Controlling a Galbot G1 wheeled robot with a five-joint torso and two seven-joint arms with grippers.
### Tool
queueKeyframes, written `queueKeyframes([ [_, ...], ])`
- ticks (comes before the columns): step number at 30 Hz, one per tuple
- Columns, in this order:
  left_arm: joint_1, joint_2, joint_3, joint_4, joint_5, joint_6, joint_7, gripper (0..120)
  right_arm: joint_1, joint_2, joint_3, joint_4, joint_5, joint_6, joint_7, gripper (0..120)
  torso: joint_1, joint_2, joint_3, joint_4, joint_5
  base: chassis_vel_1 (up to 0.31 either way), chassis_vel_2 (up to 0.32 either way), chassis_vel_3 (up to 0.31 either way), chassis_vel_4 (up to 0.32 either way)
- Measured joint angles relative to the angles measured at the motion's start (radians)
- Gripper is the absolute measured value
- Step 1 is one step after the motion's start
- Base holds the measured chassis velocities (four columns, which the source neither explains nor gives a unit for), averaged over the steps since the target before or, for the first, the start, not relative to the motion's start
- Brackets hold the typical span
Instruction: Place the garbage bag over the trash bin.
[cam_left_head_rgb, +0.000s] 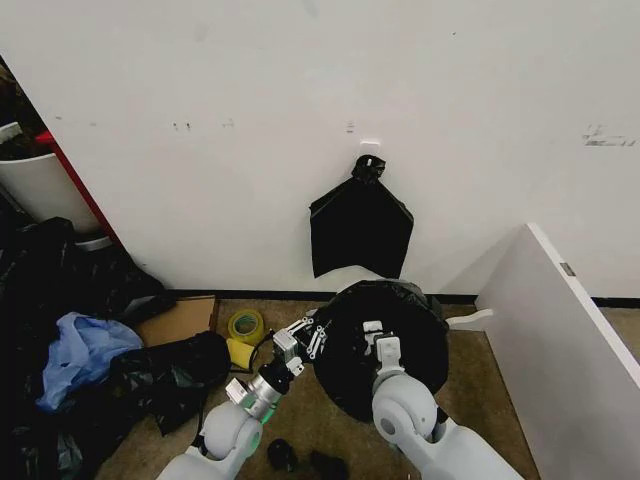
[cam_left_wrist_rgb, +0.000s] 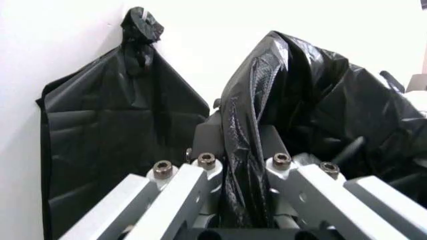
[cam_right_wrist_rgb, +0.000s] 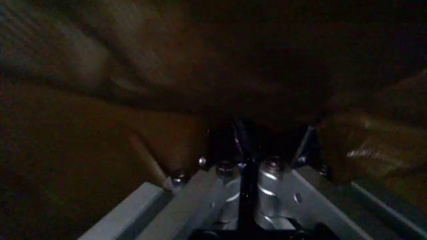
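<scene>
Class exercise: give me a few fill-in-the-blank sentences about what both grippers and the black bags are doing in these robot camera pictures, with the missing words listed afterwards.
1. The left gripper is pinching a fold of the ____ garbage bag.
2. A flat black bag bunch with a knotted top hangs on the ____ behind.
3. The right gripper reaches in over the ____ of the garbage bag.
4. A roll of ____ tape lies on the floor near the left arm.

Missing words: black; wall; top; yellow
</scene>
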Motion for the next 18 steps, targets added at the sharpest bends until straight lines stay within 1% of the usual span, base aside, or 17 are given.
queueKeyframes([
  [4,0.003,0.0,0.0,0.0,0.0,0.0,0.002,5,0.007,0.002,-0.003,-0.023,-0.038,0.03,-0.01,0,0.0,0.0,0.0,0.0001,0.0001,0.0,0.0,0.0,0.0],
  [9,0.025,-0.002,0.008,-0.025,0.001,0.0,0.01,5,0.029,0.019,0.013,-0.139,-0.111,0.048,0.007,0,0.0,0.0,0.0,0.0001,0.0001,0.0,0.0,0.0,0.0],
  [11,0.029,-0.002,0.008,-0.026,0.003,0.001,0.012,5,0.031,0.019,0.019,-0.156,-0.119,0.054,0.007,0,0.0,0.0,0.0,0.0001,0.0003,0.0,0.0,0.0,0.0],
  [18,0.033,-0.001,0.003,-0.027,0.005,0.0,0.014,5,0.015,0.014,0.028,-0.141,-0.121,0.056,0.007,0,0.0,0.0,0.0,0.0001,0.0001,0.0,0.0,0.0,0.0],
])
